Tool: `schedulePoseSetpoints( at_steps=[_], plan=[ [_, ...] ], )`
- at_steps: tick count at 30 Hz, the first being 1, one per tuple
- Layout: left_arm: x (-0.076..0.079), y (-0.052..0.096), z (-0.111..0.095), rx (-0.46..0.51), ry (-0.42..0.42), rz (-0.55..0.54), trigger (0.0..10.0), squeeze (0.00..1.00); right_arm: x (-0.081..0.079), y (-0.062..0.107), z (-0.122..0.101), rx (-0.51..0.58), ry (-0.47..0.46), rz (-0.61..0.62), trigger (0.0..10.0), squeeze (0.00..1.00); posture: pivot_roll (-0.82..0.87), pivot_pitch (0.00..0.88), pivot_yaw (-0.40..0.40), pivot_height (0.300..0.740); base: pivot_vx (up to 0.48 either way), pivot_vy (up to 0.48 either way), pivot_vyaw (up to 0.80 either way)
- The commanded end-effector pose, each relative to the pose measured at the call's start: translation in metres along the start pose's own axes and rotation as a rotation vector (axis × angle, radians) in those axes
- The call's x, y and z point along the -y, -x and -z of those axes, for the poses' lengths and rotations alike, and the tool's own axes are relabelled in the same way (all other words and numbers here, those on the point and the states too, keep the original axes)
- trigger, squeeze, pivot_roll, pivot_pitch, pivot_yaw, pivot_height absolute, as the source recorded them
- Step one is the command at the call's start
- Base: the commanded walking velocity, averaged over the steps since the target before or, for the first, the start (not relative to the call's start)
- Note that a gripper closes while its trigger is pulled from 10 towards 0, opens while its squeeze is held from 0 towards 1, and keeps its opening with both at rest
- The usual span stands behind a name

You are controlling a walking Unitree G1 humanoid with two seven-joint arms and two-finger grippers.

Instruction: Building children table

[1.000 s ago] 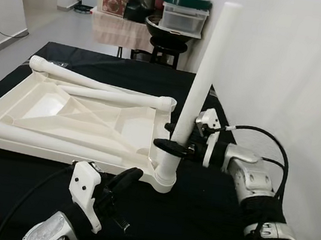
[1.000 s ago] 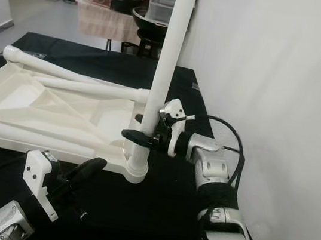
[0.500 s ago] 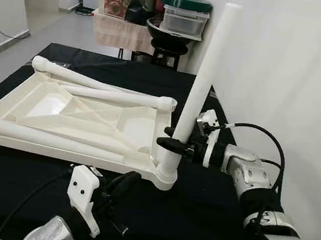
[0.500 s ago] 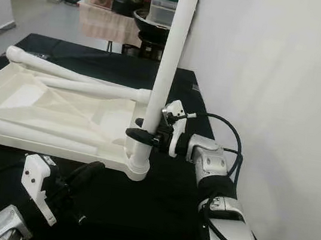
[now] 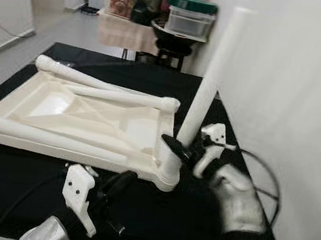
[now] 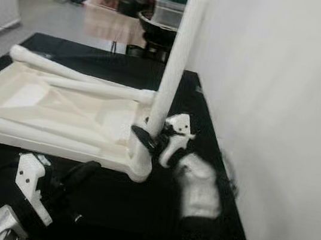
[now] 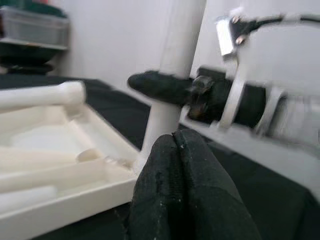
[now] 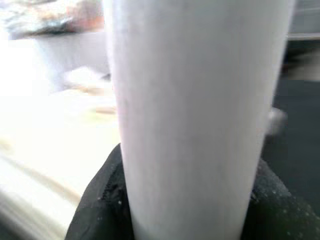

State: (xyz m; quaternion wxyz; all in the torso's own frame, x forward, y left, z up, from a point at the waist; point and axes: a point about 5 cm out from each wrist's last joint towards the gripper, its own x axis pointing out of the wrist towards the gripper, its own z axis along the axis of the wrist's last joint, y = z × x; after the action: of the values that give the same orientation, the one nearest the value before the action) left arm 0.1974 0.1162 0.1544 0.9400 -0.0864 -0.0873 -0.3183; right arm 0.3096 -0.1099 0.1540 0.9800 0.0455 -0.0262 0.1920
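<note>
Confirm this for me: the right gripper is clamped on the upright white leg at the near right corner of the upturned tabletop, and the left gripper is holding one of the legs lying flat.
Not quite. The left gripper holds nothing: the left wrist view shows its fingers pressed together, empty, in front of the upturned tabletop. The rest stands: the right gripper is clamped on the upright white leg at the near right corner.
</note>
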Motion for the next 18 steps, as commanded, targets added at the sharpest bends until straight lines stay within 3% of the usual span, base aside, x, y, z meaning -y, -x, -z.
schedulePoseSetpoints(
  at_steps=[1,4,7,8,10,11,17,18],
  plan=[
    [-0.002,0.002,0.001,-0.013,0.002,-0.002,10.0,0.00,-0.002,0.004,0.013,-0.090,0.021,0.030,0.0,0.00,0.00,0.000,-0.091,0.740,0.000,0.000,0.00],
    [-0.002,0.001,0.001,-0.014,0.003,0.000,10.0,0.00,0.006,-0.002,0.017,-0.129,-0.051,0.025,0.0,0.00,0.01,0.000,-0.100,0.740,0.000,0.000,0.00],
    [-0.003,0.001,0.001,-0.014,0.003,0.000,10.0,0.00,0.006,-0.004,0.017,-0.141,-0.059,0.012,0.0,0.00,0.02,0.000,-0.111,0.740,0.000,0.000,0.00],
    [-0.003,0.000,0.001,-0.012,0.001,-0.001,10.0,0.00,0.005,-0.004,0.016,-0.165,-0.027,0.013,4.7,0.00,0.02,0.000,-0.113,0.740,0.000,0.000,0.00],
    [-0.003,0.000,0.001,-0.012,0.001,-0.001,10.0,0.00,0.005,-0.004,0.016,-0.165,-0.027,0.013,4.7,0.00,0.02,0.000,-0.113,0.740,0.000,0.000,0.00],
    [-0.003,-0.001,0.001,-0.010,-0.001,-0.003,10.0,0.00,0.002,-0.007,0.005,-0.144,0.008,-0.091,10.0,1.00,0.02,0.000,-0.112,0.740,0.000,0.000,0.00],
    [-0.002,-0.002,0.001,-0.009,0.000,-0.002,10.0,0.00,0.004,-0.011,-0.008,-0.113,0.044,-0.166,10.0,1.00,0.03,0.000,-0.108,0.740,0.000,0.000,0.00],
    [-0.002,-0.003,0.001,-0.009,0.001,-0.001,10.0,0.00,0.013,-0.015,-0.014,-0.104,0.083,-0.215,10.0,1.00,0.03,0.000,-0.107,0.740,0.000,0.000,0.00]
  ],
)
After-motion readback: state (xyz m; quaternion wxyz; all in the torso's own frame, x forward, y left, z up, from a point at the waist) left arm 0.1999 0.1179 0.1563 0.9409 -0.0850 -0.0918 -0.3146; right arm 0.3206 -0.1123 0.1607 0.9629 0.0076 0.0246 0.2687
